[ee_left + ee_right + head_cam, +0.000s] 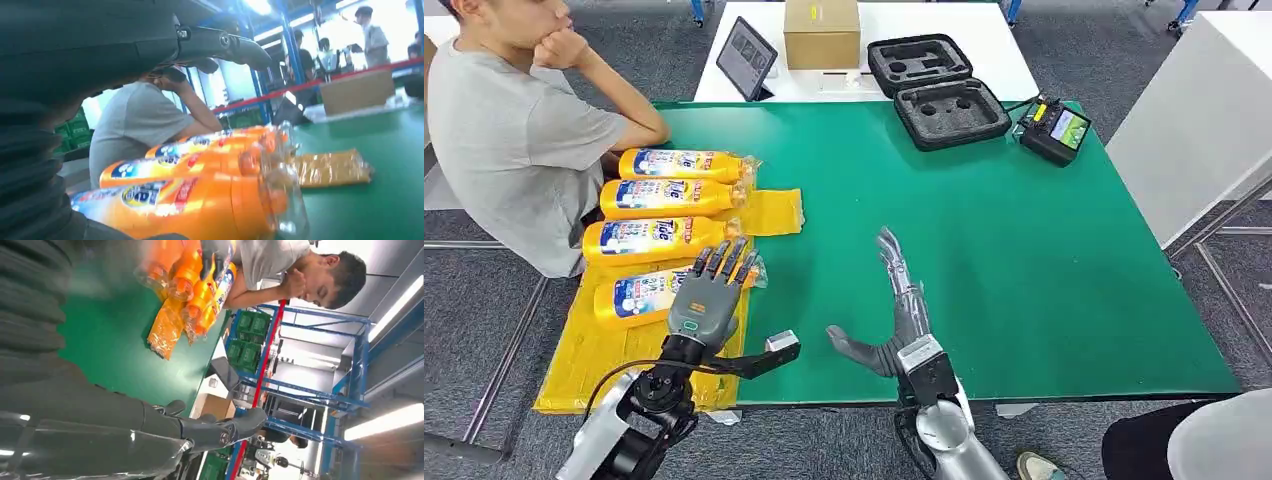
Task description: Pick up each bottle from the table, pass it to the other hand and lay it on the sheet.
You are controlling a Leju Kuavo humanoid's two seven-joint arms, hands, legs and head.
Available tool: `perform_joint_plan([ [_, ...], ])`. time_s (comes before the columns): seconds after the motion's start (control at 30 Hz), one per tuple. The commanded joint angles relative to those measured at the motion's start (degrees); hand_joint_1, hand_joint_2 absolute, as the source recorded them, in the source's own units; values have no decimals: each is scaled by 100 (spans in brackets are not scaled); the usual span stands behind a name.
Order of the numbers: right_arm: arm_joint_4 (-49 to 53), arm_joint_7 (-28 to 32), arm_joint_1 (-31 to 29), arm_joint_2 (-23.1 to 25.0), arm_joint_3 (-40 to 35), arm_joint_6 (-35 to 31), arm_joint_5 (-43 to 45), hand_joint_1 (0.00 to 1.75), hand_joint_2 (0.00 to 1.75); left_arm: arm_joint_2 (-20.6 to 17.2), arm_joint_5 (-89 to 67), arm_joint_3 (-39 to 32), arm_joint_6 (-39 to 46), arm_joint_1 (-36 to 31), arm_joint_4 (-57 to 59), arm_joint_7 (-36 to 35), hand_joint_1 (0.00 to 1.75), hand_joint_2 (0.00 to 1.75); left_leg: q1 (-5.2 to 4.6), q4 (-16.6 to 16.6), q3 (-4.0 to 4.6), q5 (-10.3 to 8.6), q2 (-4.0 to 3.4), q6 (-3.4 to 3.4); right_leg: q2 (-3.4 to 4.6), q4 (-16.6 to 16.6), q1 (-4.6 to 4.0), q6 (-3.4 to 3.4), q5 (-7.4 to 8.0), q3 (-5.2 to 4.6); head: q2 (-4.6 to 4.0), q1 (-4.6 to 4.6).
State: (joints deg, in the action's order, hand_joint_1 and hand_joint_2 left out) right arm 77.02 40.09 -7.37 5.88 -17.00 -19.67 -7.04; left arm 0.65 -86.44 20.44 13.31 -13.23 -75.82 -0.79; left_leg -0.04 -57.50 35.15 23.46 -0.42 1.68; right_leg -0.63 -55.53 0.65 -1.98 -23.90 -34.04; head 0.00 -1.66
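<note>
On the yellow sheet (594, 350), four bottles (664, 197) lie side by side.

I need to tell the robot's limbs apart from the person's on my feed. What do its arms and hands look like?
Both arms are silver metal with dark joint housings. The left hand has a grey back plate bearing a small teal ring mark, dark fingers, a black wrist bracket and a thin black cable looping beside the forearm. The right hand is grey and metallic, with slim glossy fingers and a thick grey thumb.

Orange bottles (200, 200) lie side by side on the green table (380, 200), a seated person (140, 120) behind.
</note>
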Motion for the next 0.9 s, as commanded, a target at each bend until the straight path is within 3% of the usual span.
perform_joint_plan([
  [0.03, 364, -9, 71, -126, -72, -166, 48, 0, 175, -119, 1371, 162, 967, -139, 51, 756, 0, 175, 4, 0, -23, 13, 4, -9, 4, 0, -3, 7, -13, 22, 0, 0],
  [0.17, 658, -9, 136, -247, -269, -421, -38, 0, 175, 20, 2444, 145, 1102, -154, 325, 1454, 0, 175, 1, 1, -9, 5, 7, -5, -2, 2, 0, 4, -6, 10, 0, 0],
  [0.27, 658, -9, 136, -247, -269, -421, -38, 0, 175, 20, 2444, 145, 1102, -154, 325, 1454, 0, 175, 0, 3, -17, 7, 7, -7, -1, 2, 1, 5, -8, 16, 0, 0],
  [0.43, 1031, -9, 238, -446, -592, -1185, -316, 0, 175, 309, 3662, 213, 1230, -212, 687, 2317, 0, 175, 2, 1, -16, 7, 14, -7, -8, 3, -1, 6, -9, 17, 0, 0],
  [0.5, 1031, -9, 238, -446, -592, -1185, -316, 0, 175, 309, 3662, 213, 1230, -212, 687, 2317, 0, 175, 2, 2, -12, 5, 11, -5, -6, 5, -2, 3, -6, 13, 0, 2],
  [0.6, 1107, -9, 326, -404, -545, -1408, -356, 0, 175, 500, 4770, 157, 1274, -150, 491, 2993, 0, 175, 2, -1, -18, 11, 15, -7, -8, 3, -1, 5, -12, 21, 0, 0],
  [0.83, 1224, -9, 311, -396, -668, -1528, -275, 0, 175, 575, 5299, 182, 1159, -172, 424, 3158, 0, 175, 2, 0, -12, 7, 5, -7, 1, 3, -2, 6, -5, 12, 0, 0],
  [0.9, 1470, -9, 368, -343, -656, -1274, 178, 0, 175, 576, 5568, 216, 1132, -113, 425, 3280, 0, 175, 3, -2, -16, 11, 8, -9, -1, 0, -3, 8, -10, 17, 0, 0],
])
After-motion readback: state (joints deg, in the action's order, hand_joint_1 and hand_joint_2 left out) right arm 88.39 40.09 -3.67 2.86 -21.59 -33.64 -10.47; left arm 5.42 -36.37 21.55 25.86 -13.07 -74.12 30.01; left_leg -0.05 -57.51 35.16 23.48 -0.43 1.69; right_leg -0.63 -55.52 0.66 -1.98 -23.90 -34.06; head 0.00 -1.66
